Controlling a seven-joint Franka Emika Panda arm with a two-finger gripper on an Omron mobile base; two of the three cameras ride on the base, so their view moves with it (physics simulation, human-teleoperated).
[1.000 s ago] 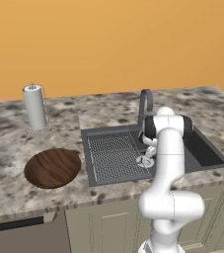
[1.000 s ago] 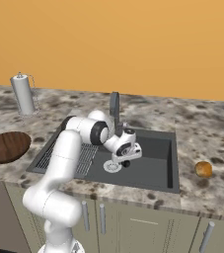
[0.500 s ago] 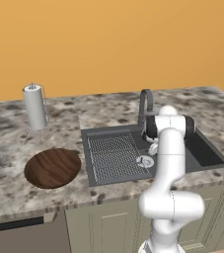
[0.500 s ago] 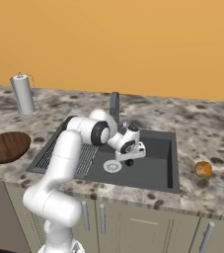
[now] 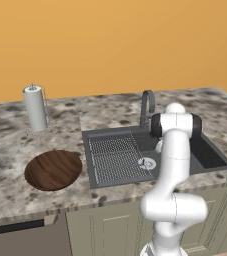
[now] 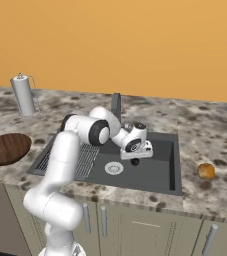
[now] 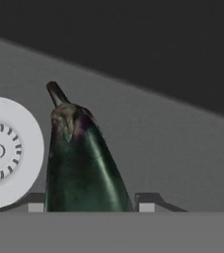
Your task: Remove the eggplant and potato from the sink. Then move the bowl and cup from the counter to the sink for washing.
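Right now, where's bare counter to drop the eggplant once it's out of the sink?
Free: counter right of the sink, behind the potato; also the strip between the paper towel roll and faucet. Crowded: left of the sink, where the bowl sits. The eggplant sits between the gripper fingertips, beside the drain.
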